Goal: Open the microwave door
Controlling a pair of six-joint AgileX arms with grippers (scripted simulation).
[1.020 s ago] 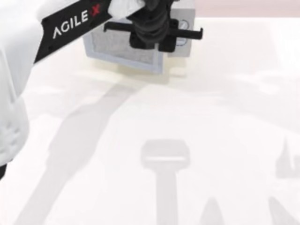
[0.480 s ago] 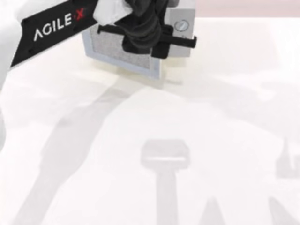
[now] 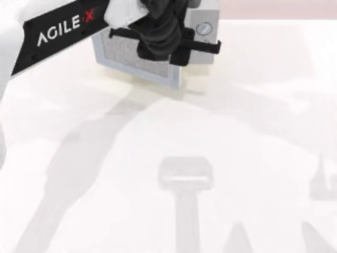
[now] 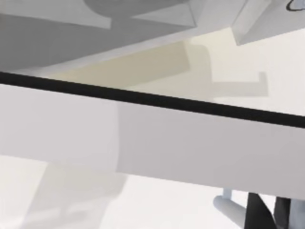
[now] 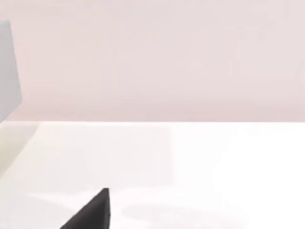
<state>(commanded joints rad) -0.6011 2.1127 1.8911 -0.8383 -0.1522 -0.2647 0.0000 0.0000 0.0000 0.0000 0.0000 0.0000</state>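
Note:
The small light-grey microwave (image 3: 208,52) stands at the table's far edge, left of centre. Its microwave door (image 3: 129,55), with the speckled mesh window, stands swung partly out toward the front left. My left gripper (image 3: 178,52) reaches down over the door's free edge. In the left wrist view the door (image 4: 143,138) fills the frame as a broad grey panel, and the bar handle (image 4: 231,210) runs between my left gripper's (image 4: 275,215) dark fingers, which are shut on it. My right gripper is outside the top view; only one of its dark fingertips (image 5: 94,213) shows.
A round knob (image 3: 204,28) sits on the narrow control panel right of the door. A pinkish wall (image 5: 157,57) rises behind the table. The white table (image 3: 237,132) stretches in front of and to the right of the microwave, crossed by arm shadows.
Since a second ago my left arm has shifted left with the handle, and the door has swung a little farther out. Over the last half second hardly anything has moved.

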